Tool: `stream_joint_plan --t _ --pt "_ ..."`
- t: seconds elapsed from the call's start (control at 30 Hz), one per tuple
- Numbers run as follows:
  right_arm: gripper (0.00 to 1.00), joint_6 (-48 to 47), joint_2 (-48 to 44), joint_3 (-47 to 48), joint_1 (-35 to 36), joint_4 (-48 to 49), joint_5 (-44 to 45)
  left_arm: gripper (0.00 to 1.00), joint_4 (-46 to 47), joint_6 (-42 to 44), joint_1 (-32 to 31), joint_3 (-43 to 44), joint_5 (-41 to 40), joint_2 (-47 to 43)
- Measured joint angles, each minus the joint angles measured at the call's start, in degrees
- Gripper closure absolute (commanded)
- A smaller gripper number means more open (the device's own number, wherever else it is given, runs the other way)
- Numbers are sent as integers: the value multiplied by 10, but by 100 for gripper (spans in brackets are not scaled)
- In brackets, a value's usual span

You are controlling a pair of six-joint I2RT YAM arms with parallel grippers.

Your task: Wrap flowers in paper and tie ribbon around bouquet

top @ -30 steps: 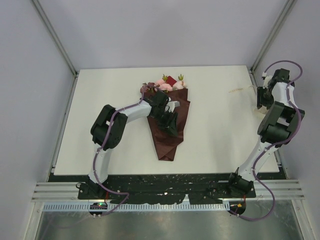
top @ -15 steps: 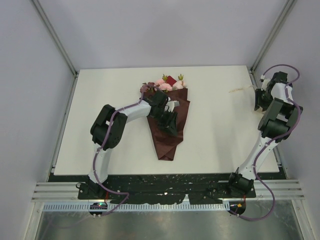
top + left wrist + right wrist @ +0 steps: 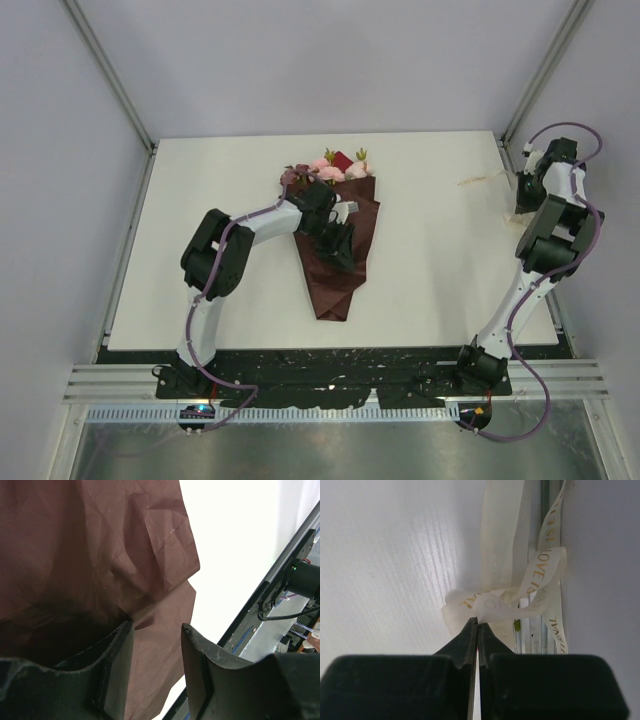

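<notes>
While one bouquet (image 3: 335,285) lies, one ribbon (image 3: 502,605) (cream) curls.

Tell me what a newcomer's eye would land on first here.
The maroon bouquet lying in the middle of the table, with pink blooms at its far end, draws the eye first. The left gripper is open over it. Next comes the right gripper at the far right edge, shut on the cream ribbon.

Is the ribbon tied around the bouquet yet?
No, the ribbon lies loose far to the right, well apart from the bouquet.
</notes>
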Motion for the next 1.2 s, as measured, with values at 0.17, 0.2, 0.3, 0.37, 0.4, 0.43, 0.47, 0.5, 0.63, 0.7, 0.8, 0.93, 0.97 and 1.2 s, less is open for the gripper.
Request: stream_joint_plan --t 0.17,0.2,0.3,0.37,0.4,0.43,0.47,0.5,0.63,0.7,0.8,0.93,0.97,1.2 --pt "94 3 0 7 0 -15 -32 53 0 0 2 0 0 0" --pt "95 5 -5 7 0 -19 -44 53 0 0 3 0 0 0" --pt "94 16 -41 7 -1 -29 -89 53 0 0 5 0 0 0" --pt "95 28 -87 13 -3 -35 -128 53 0 0 6 0 0 0" --pt "95 38 -120 31 -4 -40 -152 53 0 0 6 0 0 0" --pt "94 43 -136 43 -7 -40 -163 53 0 0 6 0 0 0" --pt "95 54 -160 71 -10 -41 -184 53 0 0 7 0 0 0" --pt "94 66 -182 105 -14 -39 -206 53 0 0 6 0 0 0" --pt "95 142 -257 260 -37 3 -306 53 0 1 7 0 0 0" --pt "95 189 -290 294 -45 39 -353 54 0 1 7 0 0 0" --pt "95 285 -351 271 -49 119 -436 54 0 2 7 -1 0 0" --pt "95 433 -408 167 -40 250 -544 54 3 1 9 -5 2 0" --pt "94 464 -417 134 -39 277 -566 54 3 1 10 -5 2 0" --pt "94 476 -405 -11 -45 238 -636 54 5 1 11 -8 5 1"
